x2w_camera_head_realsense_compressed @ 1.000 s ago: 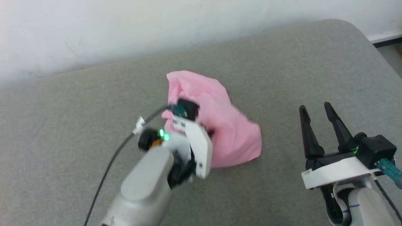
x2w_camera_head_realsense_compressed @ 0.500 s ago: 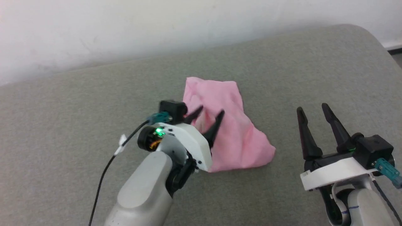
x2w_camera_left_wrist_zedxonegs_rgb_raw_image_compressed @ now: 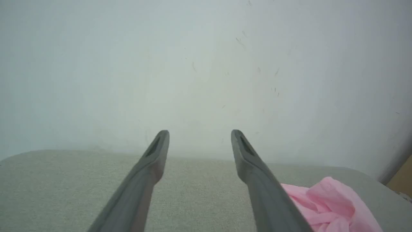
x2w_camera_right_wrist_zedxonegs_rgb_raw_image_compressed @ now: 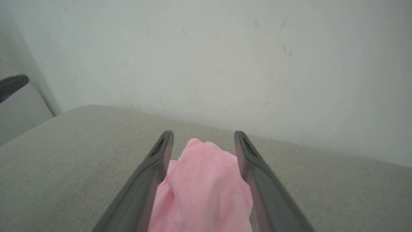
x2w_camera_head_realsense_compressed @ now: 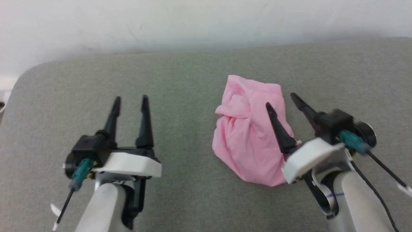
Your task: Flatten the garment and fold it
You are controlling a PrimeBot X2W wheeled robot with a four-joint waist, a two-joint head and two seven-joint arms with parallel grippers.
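The light-pink garment (x2w_camera_head_realsense_compressed: 249, 138) lies crumpled in a heap on the grey padded surface (x2w_camera_head_realsense_compressed: 180, 74), right of centre in the head view. My right gripper (x2w_camera_head_realsense_compressed: 280, 100) is open and hovers over the heap's right side, one finger crossing the cloth. In the right wrist view the garment (x2w_camera_right_wrist_zedxonegs_rgb_raw_image_compressed: 202, 187) shows between and below the spread fingers of the right gripper (x2w_camera_right_wrist_zedxonegs_rgb_raw_image_compressed: 204, 133). My left gripper (x2w_camera_head_realsense_compressed: 131, 97) is open and empty, well to the left of the cloth. The left wrist view has the left gripper (x2w_camera_left_wrist_zedxonegs_rgb_raw_image_compressed: 200, 132) over bare surface and the garment (x2w_camera_left_wrist_zedxonegs_rgb_raw_image_compressed: 325, 206) at lower right.
A white wall (x2w_camera_head_realsense_compressed: 193, 22) runs along the back of the surface. The surface's rounded left corner (x2w_camera_head_realsense_compressed: 22, 77) drops off at the far left. A dark rounded tip (x2w_camera_right_wrist_zedxonegs_rgb_raw_image_compressed: 13, 84) pokes in at the right wrist view's left edge.
The head camera has swung left. My left gripper, buried in the cloth a second ago, opened and drew back left of it. The right gripper has come over the garment, which has slumped into a new heap.
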